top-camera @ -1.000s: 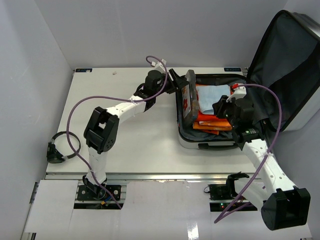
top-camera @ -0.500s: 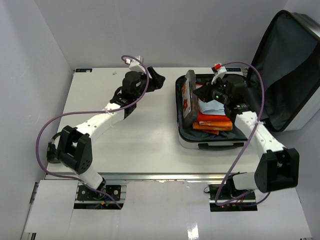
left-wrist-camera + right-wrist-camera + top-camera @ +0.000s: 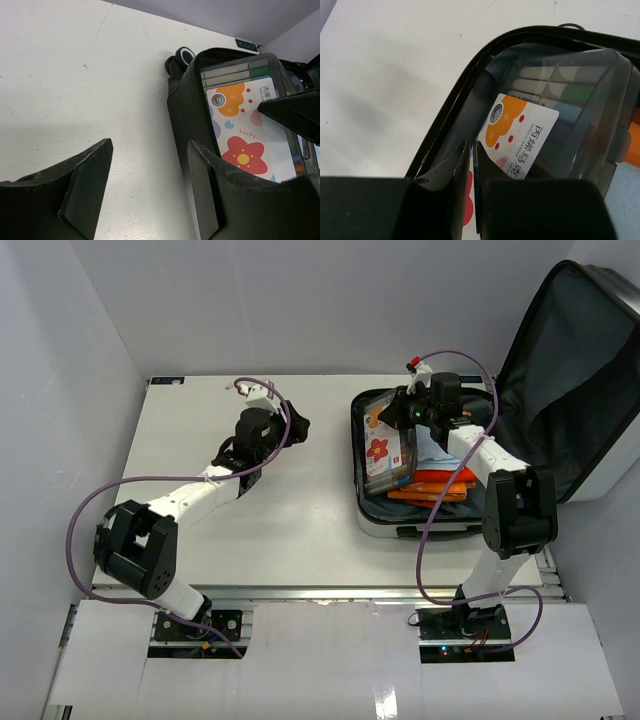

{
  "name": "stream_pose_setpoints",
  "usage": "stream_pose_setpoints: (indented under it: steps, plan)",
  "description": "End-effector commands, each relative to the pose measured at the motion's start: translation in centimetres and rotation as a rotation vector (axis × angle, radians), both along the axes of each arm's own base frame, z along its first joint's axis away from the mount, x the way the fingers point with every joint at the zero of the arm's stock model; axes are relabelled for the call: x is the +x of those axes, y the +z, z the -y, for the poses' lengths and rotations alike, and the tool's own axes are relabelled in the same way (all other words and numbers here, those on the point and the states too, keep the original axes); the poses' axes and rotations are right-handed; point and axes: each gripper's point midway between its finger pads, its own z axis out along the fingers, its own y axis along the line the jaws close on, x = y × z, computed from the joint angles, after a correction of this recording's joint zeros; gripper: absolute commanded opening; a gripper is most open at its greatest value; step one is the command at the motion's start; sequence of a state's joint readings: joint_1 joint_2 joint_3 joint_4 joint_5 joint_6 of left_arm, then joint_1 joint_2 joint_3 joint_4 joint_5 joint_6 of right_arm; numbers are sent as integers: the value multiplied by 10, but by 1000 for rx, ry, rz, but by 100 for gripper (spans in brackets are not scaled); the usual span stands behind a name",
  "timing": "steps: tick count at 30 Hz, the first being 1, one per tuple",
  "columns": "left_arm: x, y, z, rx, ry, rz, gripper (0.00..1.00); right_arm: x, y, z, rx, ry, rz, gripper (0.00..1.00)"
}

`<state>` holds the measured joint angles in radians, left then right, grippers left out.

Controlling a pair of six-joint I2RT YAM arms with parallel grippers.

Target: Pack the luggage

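Observation:
The luggage (image 3: 400,528) lies open at the right of the table, its dark-lined lid (image 3: 570,380) standing up to the right. My right gripper (image 3: 400,412) is shut and empty over a flat grey marker case with a red flower (image 3: 388,445), which lies tilted in the luggage's left side. In the right wrist view the fingers (image 3: 472,150) are over the case's face (image 3: 555,100) just inside the zipper rim (image 3: 470,75). My left gripper (image 3: 296,426) is open and empty above the table beside the luggage's left wall (image 3: 185,115); its jaws (image 3: 150,185) frame bare table.
Orange items (image 3: 435,485) and a light blue piece (image 3: 435,450) lie inside the luggage. A luggage wheel (image 3: 185,54) sticks out at the far left corner. White walls enclose the table on the left, back and right.

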<state>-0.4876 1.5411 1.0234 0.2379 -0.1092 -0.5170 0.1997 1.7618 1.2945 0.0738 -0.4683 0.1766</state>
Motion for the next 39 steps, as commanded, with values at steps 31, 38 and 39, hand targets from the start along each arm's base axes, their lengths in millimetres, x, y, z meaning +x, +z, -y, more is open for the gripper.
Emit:
stream_pose_setpoints:
  steps: [31, 38, 39]
  plan:
    - [-84, -52, -302, -149, 1048, -395, 79, -96, 84, 44, -94, -112, 200, 35]
    - [-145, -83, -348, -67, 1389, -446, 79, -102, 86, 47, -104, -107, 211, 35]
    - [-153, -87, -354, -58, 1423, -443, 79, -104, 87, 48, -107, -113, 218, 36]
